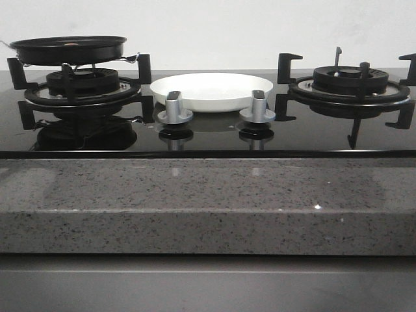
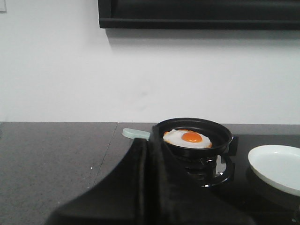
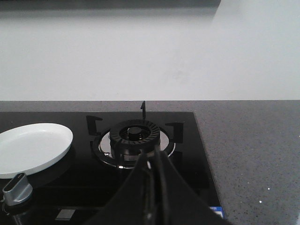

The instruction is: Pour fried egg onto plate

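The fried egg (image 2: 188,138), white with an orange yolk, lies flat in a black frying pan (image 2: 193,134) on the left burner. In the front view the pan (image 1: 68,49) sits level on that burner's grate. The white plate (image 1: 212,91) rests on the black hob between the two burners, and it also shows in the wrist views as plate (image 2: 276,168) and plate (image 3: 32,148). My left gripper (image 2: 147,141) is shut and holds nothing, a short way from the pan's pale green handle (image 2: 135,133). My right gripper (image 3: 153,152) is shut and holds nothing, in front of the right burner (image 3: 136,134). Neither gripper shows in the front view.
Two silver knobs (image 1: 174,109) (image 1: 258,106) stand on the glass hob just in front of the plate. The right burner (image 1: 351,81) has a bare black grate. A speckled grey stone counter (image 1: 208,201) edges the hob, and a white wall runs behind.
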Robot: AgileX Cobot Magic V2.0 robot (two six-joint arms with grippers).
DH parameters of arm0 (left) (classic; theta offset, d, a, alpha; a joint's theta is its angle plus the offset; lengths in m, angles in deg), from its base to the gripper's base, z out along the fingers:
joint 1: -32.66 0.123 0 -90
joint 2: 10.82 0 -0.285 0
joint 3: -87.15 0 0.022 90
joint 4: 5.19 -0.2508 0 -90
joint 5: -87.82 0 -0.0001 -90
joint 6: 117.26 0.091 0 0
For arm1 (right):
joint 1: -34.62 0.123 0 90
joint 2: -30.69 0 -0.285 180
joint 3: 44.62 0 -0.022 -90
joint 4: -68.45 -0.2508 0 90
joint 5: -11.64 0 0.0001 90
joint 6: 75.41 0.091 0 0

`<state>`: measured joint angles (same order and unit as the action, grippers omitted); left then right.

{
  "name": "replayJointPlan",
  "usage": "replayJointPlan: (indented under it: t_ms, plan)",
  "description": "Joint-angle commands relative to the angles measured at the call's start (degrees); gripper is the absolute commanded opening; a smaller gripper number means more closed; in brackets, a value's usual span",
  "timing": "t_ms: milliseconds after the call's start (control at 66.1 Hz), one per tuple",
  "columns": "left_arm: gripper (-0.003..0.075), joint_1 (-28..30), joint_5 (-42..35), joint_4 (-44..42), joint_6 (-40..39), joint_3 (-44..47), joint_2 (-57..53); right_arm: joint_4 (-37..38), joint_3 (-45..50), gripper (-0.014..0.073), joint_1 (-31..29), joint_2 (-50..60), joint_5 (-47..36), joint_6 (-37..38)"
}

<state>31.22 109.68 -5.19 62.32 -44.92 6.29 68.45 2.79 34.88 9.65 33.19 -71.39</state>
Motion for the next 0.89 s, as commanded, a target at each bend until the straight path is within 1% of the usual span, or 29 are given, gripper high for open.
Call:
replayJointPlan:
  t_ms: [0,151,242,545,878]
  plan:
    - [-0.0020,0.13,1.75,0.31,-0.02,-7.48,5.78,0.98,-6.92,-0.0066,-0.30,-5.36,0.11,-0.13]
    - [-0.0020,0.13,9.19,0.31,-0.02,-16.24,14.17,0.98,-14.82,-0.0066,-0.30,-12.89,5.74,-0.13]
    - [-0.0020,0.13,10.53,0.31,-0.02,-18.68,18.64,0.98,-16.88,-0.0066,-0.30,-16.92,7.68,-0.13]
    - [-0.0020,0.13,9.34,0.45,-0.02,-18.48,25.37,0.93,-16.74,-0.0066,-0.30,-22.87,7.96,-0.13]
    - [-0.0020,0.13,9.26,0.75,-0.02,-18.48,29.31,0.93,-16.74,-0.0066,-0.30,-23.75,8.09,-0.13]
